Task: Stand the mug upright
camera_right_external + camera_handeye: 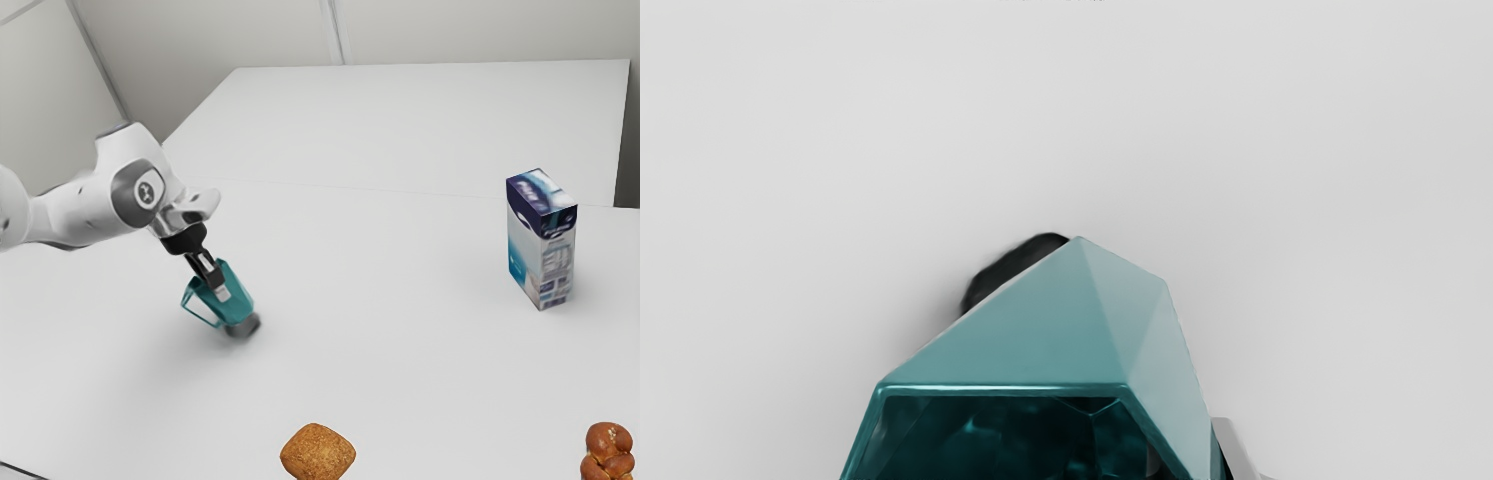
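Note:
In the exterior view my gripper (218,286) reaches down to the teal faceted mug (237,304), shut on its wall near the rim. The mug is tilted, its mouth toward the hand and its handle on the exterior view's left. At its lower end is a dark patch; whether the mug touches the table I cannot tell. In the wrist view the mug (1040,333) shows its open mouth. There a grey finger (1230,443) lies along its outside, and a small part of the other appears inside the mouth.
A blue and white carton (540,240) stands on the table (400,260) toward the exterior view's right. A brown bread piece (318,453) lies near the exterior view's bottom edge, and a braided bread (607,455) at its lower right corner.

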{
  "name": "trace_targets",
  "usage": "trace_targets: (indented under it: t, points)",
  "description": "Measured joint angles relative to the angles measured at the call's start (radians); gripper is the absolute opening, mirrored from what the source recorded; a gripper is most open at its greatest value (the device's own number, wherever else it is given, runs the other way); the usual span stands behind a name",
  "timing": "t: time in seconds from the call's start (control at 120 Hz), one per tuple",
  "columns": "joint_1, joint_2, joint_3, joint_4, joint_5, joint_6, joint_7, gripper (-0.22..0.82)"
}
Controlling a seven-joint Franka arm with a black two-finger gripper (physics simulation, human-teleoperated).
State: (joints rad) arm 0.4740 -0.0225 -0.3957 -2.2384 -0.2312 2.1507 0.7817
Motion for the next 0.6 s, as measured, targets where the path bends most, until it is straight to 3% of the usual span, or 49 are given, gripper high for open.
trace_targets:
  t: [0.3, 0.6]
  points:
    - [-0.051, -0.009, -0.064, -0.053, 0.141, 0.116, -0.215, -0.18]
    - [-0.006, 0.005, -0.084, -0.083, 0.261, 0.164, -0.385, -0.18]
